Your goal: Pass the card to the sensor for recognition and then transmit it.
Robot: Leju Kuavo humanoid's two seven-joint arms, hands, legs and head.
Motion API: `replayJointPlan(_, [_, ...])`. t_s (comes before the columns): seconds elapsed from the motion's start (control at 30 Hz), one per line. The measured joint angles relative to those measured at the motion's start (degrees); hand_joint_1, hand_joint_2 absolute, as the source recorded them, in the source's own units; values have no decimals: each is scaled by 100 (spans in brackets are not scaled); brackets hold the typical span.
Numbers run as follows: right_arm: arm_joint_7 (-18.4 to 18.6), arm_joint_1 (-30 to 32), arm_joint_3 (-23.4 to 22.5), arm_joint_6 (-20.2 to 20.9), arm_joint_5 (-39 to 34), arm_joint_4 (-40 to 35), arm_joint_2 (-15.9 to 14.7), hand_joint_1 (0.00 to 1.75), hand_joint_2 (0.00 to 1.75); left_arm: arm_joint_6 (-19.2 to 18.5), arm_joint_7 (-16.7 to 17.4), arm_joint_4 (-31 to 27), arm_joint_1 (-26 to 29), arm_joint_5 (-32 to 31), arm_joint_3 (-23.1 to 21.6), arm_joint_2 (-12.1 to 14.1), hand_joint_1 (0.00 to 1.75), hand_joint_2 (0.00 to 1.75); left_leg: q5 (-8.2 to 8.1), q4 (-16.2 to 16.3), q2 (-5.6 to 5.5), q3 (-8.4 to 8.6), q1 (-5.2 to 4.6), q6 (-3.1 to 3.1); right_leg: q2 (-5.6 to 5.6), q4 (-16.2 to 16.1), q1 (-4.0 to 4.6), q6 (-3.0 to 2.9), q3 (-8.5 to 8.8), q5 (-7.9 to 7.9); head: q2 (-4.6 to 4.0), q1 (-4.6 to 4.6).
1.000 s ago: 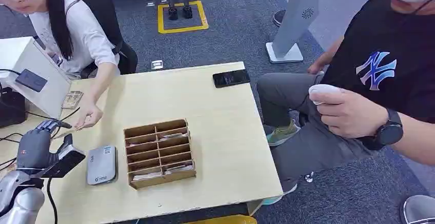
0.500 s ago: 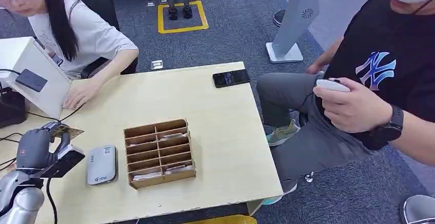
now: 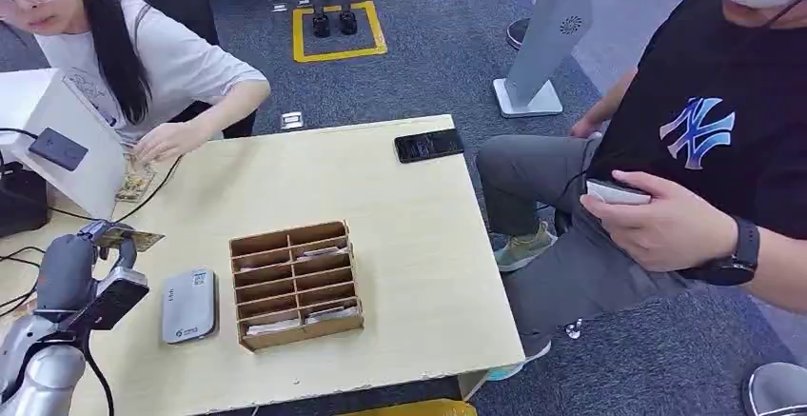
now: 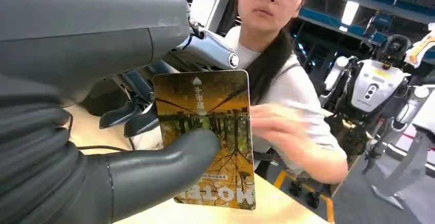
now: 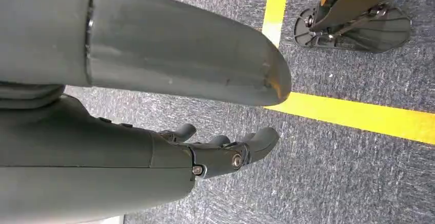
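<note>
Wooden surface (image 3: pixel 400 235): over its left edge the left hand (image 3: pixel 68 268) pinches a glossy amber card (image 3: pixel 128 239) printed with trees, thumb across its face. Right hand (image 5: pixel 220 149) hangs unclenched, holding nothing.

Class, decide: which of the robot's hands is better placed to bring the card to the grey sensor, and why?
The left. The left hand already holds the card above the table, near the grey sensor. The right hand hangs over the floor, holding nothing.

Bare tabletop (image 3: pixel 400 216) right of divider box (image 3: pixel 297 285); reader (image 3: pixel 187 305) beside left robot hand (image 3: pixel 81 268).
</note>
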Motion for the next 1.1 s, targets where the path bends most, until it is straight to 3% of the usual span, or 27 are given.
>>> replayJointPlan(0.17, [-2, 0, 2, 0, 0, 2, 0, 0, 0, -4, 0, -31, 2, 9, 11, -22, 175, 175, 0, 0, 0, 0, 0, 0, 1, 0, 0, 0, 0, 0, 0, 0])
replayJointPlan(0.23, [-2, 1, 2, 0, -17, 2, 0, 0, 0, -223, 24, -31, -1, 198, 13, -30, 175, 175, 0, 0, 0, 1, 0, 0, 0, 0, 0, 0, 0, 0, 0, 2])
replayJointPlan(0.27, [-2, 1, 2, -2, -63, 2, 0, 0, 0, -582, 113, -31, 0, 502, 22, -46, 175, 175, 0, 0, 0, 0, 0, 0, 0, 0, 0, 0, 0, 0, 0, 0])
replayJointPlan(0.37, [-9, 2, 2, -7, -118, 4, 0, 0, 0, -1142, 325, -31, 2, 1011, 66, -83, 175, 175, 0, 0, 1, -1, 0, 0, 1, 0, 0, 0, 0, 0, 0, 0])
replayJointPlan(0.67, [-9, 6, 52, -9, -214, 20, 0, 0, 0, -1856, 663, 2, 135, 1401, 262, 190, 175, 175, 0, -1, 0, -1, 1, 0, 1, 0, 0, -1, -1, -3, 0, 2])
replayJointPlan(1.1, [-55, 5, 138, -17, -291, 26, 0, 0, 0, -1998, 756, 234, 183, 1329, 264, 433, 175, 175, 0, -1, 0, -2, 0, 0, 0, 0, 0, -1, 0, -2, 0, 2])
